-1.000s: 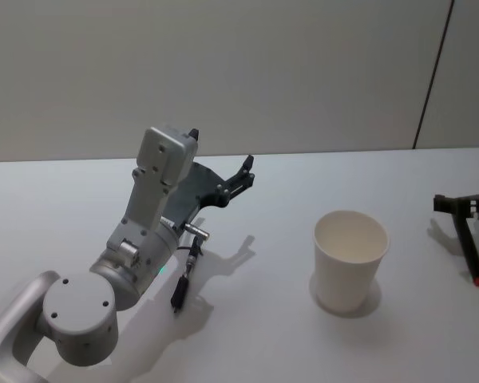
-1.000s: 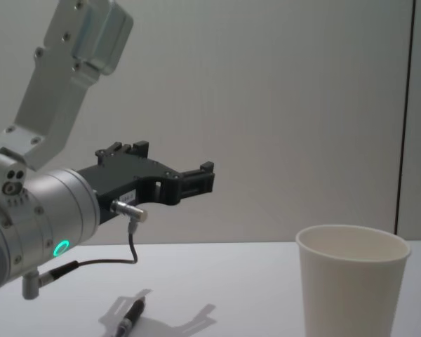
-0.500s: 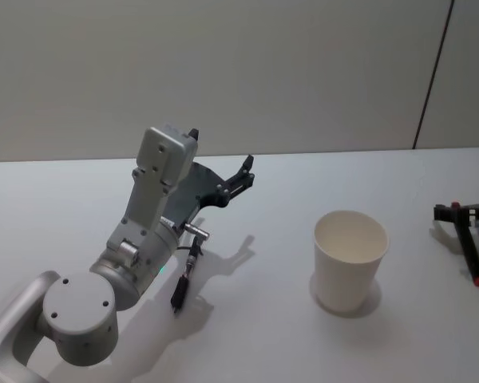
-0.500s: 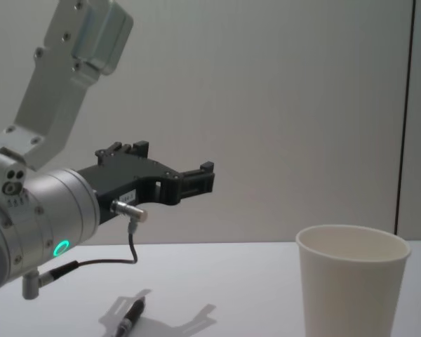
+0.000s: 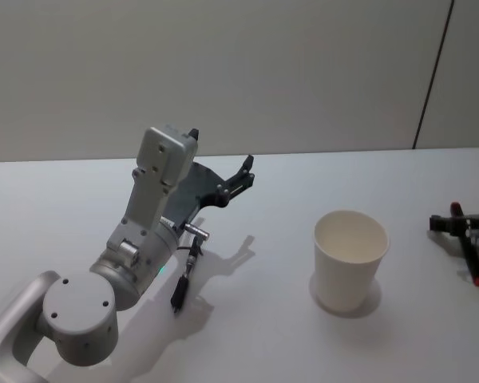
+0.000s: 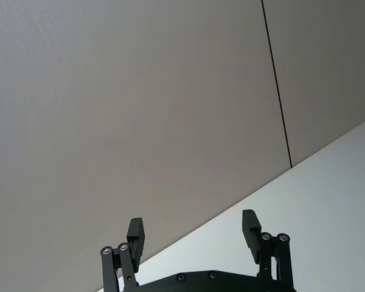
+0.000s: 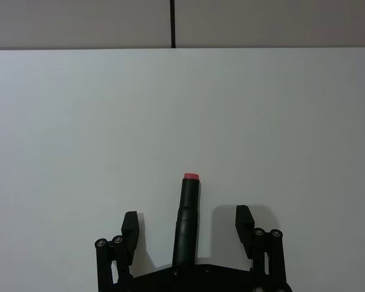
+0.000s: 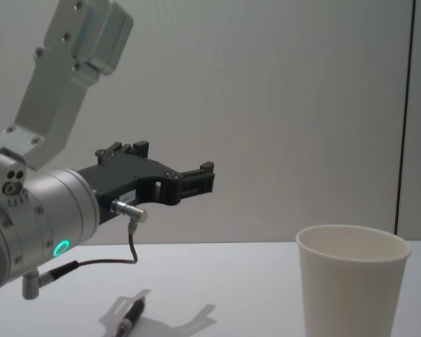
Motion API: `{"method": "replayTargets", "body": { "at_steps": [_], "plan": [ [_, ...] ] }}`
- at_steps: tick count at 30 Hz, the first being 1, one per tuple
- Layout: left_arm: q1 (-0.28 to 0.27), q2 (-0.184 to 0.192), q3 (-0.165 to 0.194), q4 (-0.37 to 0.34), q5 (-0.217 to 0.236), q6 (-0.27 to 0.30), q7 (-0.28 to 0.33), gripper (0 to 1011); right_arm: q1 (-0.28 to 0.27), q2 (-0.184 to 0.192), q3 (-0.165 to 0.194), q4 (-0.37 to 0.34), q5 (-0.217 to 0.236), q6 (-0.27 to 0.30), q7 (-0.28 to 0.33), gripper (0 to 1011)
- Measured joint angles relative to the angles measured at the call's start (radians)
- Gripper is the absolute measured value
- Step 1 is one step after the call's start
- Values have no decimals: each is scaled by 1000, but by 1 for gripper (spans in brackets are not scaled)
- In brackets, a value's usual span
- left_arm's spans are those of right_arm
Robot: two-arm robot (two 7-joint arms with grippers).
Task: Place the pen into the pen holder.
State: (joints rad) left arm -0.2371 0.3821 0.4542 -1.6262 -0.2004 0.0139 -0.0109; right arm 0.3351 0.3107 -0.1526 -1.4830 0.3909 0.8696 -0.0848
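Observation:
The pen is black with a red end and lies flat on the white table at the far right. My right gripper is open and low over it, one finger on each side of the barrel without touching it; at the head view's right edge this gripper sits at the pen's far end. The pen holder, an off-white paper cup, stands upright and empty left of the pen, and shows large in the chest view. My left gripper hangs open and empty in the air, pointing at the wall.
A second dark pen lies on the table under my raised left arm, near its dangling cable. A grey wall closes off the table's far edge.
My right gripper has come down lower over the red-ended pen. The pen, the cup and the left arm have stayed put.

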Motion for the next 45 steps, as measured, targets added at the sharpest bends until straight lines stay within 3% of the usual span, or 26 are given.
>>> {"method": "replayTargets", "body": {
  "at_steps": [19,45],
  "plan": [
    [0,0,0,0,0,0,0,1001,-15,-7,12,16,12,-16,6,1001],
    [0,0,0,0,0,0,0,1001,-21,-8,16,22,16,-19,6,850]
  ]
}}
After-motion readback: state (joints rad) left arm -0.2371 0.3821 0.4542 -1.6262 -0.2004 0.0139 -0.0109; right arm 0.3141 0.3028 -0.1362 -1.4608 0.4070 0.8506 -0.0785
